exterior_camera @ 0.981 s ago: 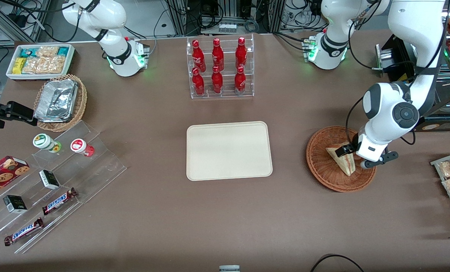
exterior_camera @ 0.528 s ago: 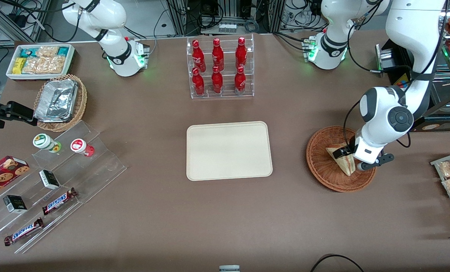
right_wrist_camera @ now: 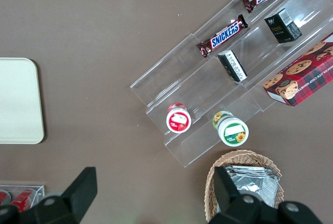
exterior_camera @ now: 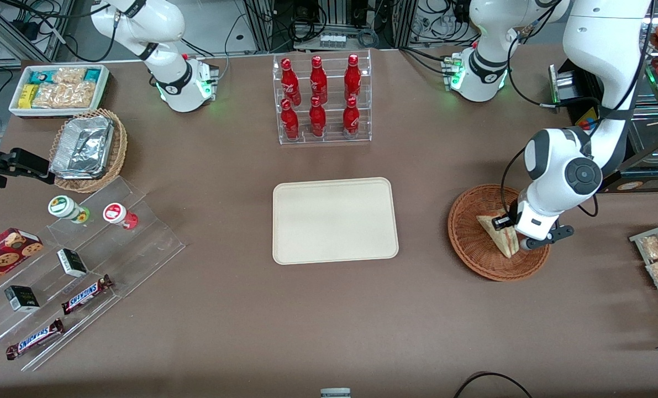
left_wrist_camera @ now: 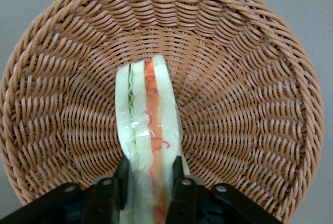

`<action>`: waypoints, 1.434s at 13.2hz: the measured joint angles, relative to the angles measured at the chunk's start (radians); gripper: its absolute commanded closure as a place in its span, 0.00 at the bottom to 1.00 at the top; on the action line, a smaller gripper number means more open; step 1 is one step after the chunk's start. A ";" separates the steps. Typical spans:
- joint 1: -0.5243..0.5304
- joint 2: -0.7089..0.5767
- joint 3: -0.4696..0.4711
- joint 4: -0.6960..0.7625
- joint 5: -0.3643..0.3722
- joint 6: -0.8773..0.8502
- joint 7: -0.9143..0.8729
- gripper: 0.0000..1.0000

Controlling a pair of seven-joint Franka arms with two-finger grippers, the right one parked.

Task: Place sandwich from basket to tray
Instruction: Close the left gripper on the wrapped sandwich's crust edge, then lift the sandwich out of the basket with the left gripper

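My gripper (left_wrist_camera: 148, 182) is down in the basket (exterior_camera: 472, 249) — fingers (left_wrist_camera: 120, 179) pressed against both faces of the sandwich (left_wrist_camera: 148, 130), clamped on it. Tray (exterior_camera: 334, 221) lies well apart, bare.

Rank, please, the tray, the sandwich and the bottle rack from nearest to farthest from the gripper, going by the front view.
1. Sandwich: in the basket, between the fingers of the gripper.
2. Tray: mid-table.
3. Bottle rack: farther from the front camera than the tray.
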State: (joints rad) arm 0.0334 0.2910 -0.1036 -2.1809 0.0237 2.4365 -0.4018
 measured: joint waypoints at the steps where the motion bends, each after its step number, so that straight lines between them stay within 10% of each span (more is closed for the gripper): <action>1: 0.000 0.000 0.000 0.000 0.000 0.000 0.000 1.00; 10: 0.000 -0.049 -0.016 0.261 0.014 -0.371 0.001 1.00; 19: -0.008 -0.023 -0.289 0.545 0.015 -0.582 -0.126 1.00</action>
State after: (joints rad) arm 0.0250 0.2682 -0.3923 -1.6363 0.0384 1.8542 -0.5276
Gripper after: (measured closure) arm 0.855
